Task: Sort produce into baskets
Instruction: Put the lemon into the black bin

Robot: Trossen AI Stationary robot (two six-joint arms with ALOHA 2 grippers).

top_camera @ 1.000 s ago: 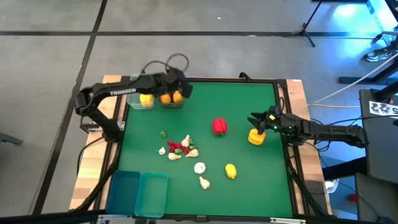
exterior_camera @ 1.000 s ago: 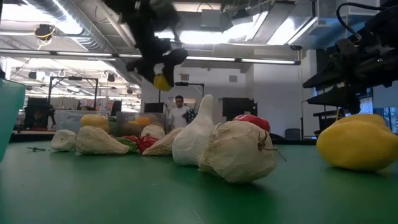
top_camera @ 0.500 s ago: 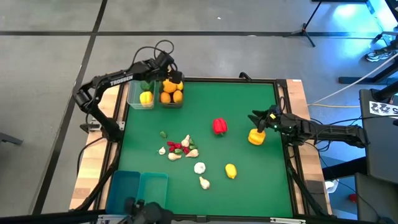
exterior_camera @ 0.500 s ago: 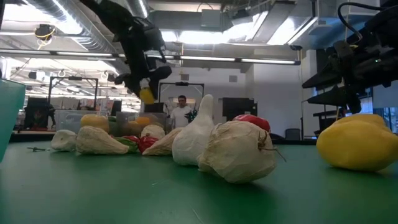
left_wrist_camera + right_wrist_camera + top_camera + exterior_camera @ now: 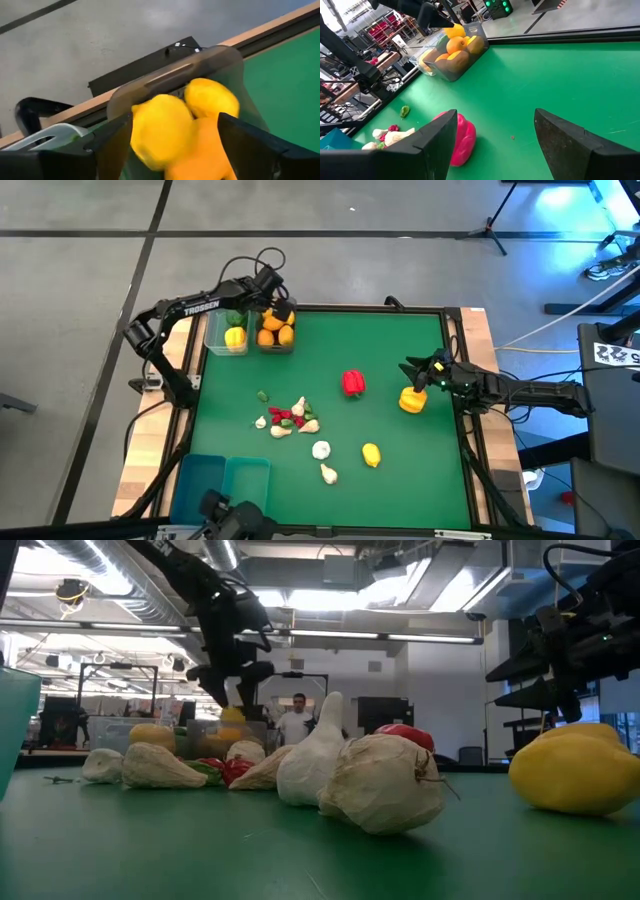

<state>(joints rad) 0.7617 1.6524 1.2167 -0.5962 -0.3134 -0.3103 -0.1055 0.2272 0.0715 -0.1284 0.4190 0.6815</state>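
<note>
The step in hand looks like a drop-off: the left claw [image 5: 272, 292] hangs over the clear basket of oranges [image 5: 276, 332] at the upper left of the high view, by the worktop's [image 5: 400, 360] far edge. In the left wrist view its fingers [image 5: 112, 145] stand spread on either side of a lemon [image 5: 161, 129], which sits on the pile of citrus inside the bin; whether they grip the lemon or have let go I cannot tell. The lemon's long axis appears to run slantwise across that view, its blunter end toward the bin's far wall. I judge the next move calls for a clean lift straight up, clear of the basket rim, then a reach to the loose pieces at mid-frame. The right claw [image 5: 421, 377] waits at the right of the high view, open, just beside a yellow pepper [image 5: 412, 400], with the red pepper [image 5: 353, 383] lying ahead of it.
</note>
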